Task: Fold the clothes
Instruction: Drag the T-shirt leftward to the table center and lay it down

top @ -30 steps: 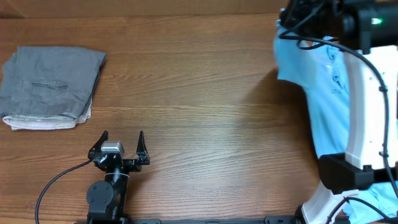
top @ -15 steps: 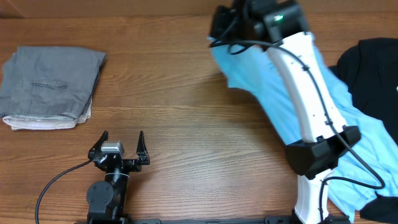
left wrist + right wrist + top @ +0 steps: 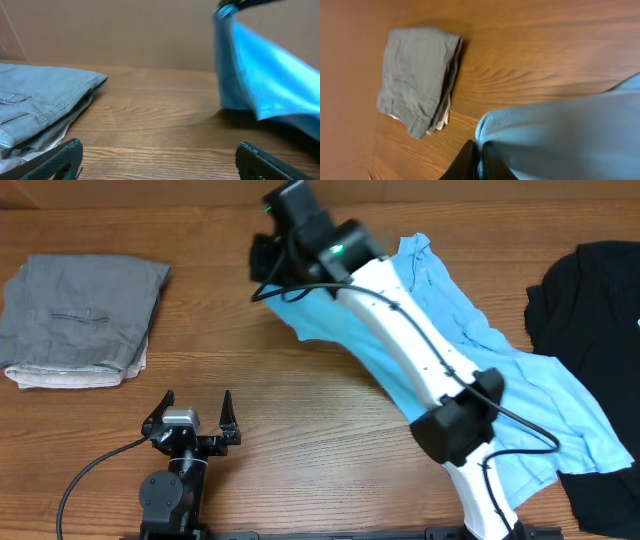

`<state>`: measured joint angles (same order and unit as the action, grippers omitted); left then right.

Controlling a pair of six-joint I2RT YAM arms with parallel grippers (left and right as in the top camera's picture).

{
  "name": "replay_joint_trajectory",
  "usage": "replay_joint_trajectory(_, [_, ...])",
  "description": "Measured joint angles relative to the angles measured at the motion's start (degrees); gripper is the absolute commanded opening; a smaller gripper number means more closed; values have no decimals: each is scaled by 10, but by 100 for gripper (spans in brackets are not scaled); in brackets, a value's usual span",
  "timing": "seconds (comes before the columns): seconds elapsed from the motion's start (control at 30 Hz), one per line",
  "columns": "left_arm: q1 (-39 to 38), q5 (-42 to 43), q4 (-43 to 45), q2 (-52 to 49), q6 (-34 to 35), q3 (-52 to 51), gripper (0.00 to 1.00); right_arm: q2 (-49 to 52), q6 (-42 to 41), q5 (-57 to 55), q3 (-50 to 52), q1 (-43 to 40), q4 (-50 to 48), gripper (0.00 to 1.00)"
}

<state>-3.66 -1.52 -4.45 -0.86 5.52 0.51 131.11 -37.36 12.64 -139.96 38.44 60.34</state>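
The right arm (image 3: 400,330) is made of long, smooth white links joined by chunky black housings (image 3: 462,425). A small green light (image 3: 340,251) glows on the black block at its far end. A thin black cable (image 3: 548,442) loops out beside the lower housing, and another runs along the white link. Of the right pincer (image 3: 477,152), only dark, narrow fingers (image 3: 465,162) show in its own camera. The left arm (image 3: 168,492) is black all over (round joint cap included), apart from a silvery-grey plate (image 3: 180,418) behind the left pincer (image 3: 197,395). That pincer's matte black fingers (image 3: 55,161) taper like little horns. A black cable (image 3: 100,459) trails from this arm.
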Motion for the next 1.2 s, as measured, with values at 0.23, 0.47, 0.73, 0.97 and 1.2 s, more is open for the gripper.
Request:
replay_joint_trajectory(0.23, [0, 0, 0, 0, 0, 0, 100, 30, -12, 0, 0, 59, -43, 9])
replay_joint_trajectory(0.47, [0, 0, 0, 0, 0, 0, 100, 31, -15, -3, 0, 93, -63, 9])
replay_joint_trajectory(0.73, [0, 0, 0, 0, 0, 0, 100, 39, -16, -11, 0, 100, -63, 9])
replay_joint_trajectory(0.97, [0, 0, 0, 0, 0, 0, 100, 43, -16, -11, 0, 100, -63, 13])
replay_joint_trajectory(1.2, [0, 0, 0, 0, 0, 0, 100, 43, -16, -11, 0, 100, -61, 13])
